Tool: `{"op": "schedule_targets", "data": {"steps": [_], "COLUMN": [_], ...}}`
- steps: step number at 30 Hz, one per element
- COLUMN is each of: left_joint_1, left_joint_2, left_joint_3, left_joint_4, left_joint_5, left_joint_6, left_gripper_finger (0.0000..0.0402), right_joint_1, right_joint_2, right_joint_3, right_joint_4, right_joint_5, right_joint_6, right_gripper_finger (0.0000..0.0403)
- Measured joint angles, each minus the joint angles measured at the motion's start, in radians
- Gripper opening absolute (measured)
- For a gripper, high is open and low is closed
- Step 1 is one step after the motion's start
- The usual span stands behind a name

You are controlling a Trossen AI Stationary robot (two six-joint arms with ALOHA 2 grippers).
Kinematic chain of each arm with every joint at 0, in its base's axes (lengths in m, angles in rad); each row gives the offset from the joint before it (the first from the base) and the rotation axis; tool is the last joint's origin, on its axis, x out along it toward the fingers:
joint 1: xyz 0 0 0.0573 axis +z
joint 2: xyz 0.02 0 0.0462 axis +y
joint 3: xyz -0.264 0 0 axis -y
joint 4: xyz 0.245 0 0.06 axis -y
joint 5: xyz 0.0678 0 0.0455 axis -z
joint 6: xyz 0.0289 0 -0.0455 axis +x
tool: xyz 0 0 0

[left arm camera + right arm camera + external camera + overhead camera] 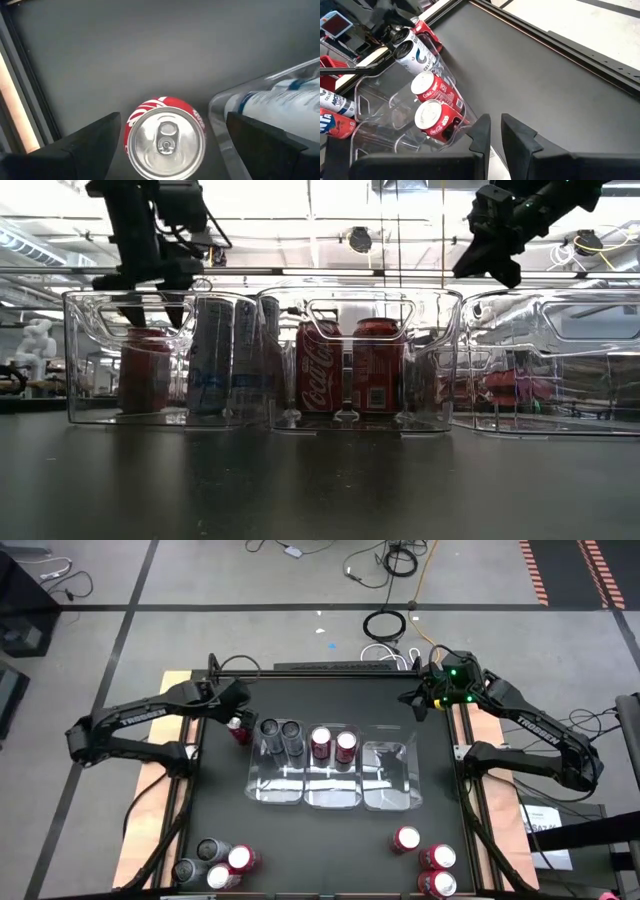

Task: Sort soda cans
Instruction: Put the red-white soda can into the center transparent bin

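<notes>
A red soda can [165, 137] stands upright on the black table, just left of the left clear tray [278, 780]. My left gripper [172, 125] hangs open above this can [240, 730], pointing down, one finger on either side of it and touching nothing. The left tray holds two silver-grey cans [280, 732]. Two red cans [334, 742] stand in the middle tray, and the right tray [392, 776] holds nothing. My right gripper [420, 700] waits shut, in the air, at the table's far right [495, 131].
Loose cans stand at the near left [215, 865], both silver-grey and red. Three red ones stand at the near right [430, 860]. The table's frame rail [15, 100] runs close by the left gripper. Bare table lies between the trays and the near cans.
</notes>
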Motion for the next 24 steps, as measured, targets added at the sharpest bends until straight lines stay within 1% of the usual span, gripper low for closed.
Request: {"op": "schedule_targets", "data": {"steps": [4, 8, 15, 21, 24], "left_joint_1": [0.000, 0.000, 0.000, 0.000, 0.000], "left_joint_2": [0.022, 0.033, 0.041, 0.041, 0.041], "left_joint_3": [-0.046, -0.087, -0.094, -0.095, -0.095], "left_joint_4": [-0.003, 0.003, 0.003, 0.010, 0.010], "left_joint_5": [0.001, 0.024, 0.022, -0.058, -0.075], "left_joint_6": [-0.001, -0.006, -0.006, -0.006, -0.006], "left_gripper_finger": [0.0371, 0.0371, 0.0371, 0.0371, 0.0371], "right_joint_1": [0.000, 0.000, 0.000, 0.000, 0.000], "right_joint_2": [0.000, 0.000, 0.000, 0.000, 0.000], "right_joint_3": [0.000, 0.000, 0.000, 0.000, 0.000], "right_joint_4": [0.001, 0.001, 0.007, 0.023, 0.023], "right_joint_5": [0.000, 0.001, 0.010, 0.010, 0.009], "right_joint_6": [0.012, 0.016, 0.016, 0.024, 0.036], "right_gripper_finger": [0.0036, 0.0036, 0.0036, 0.0036, 0.0036]}}
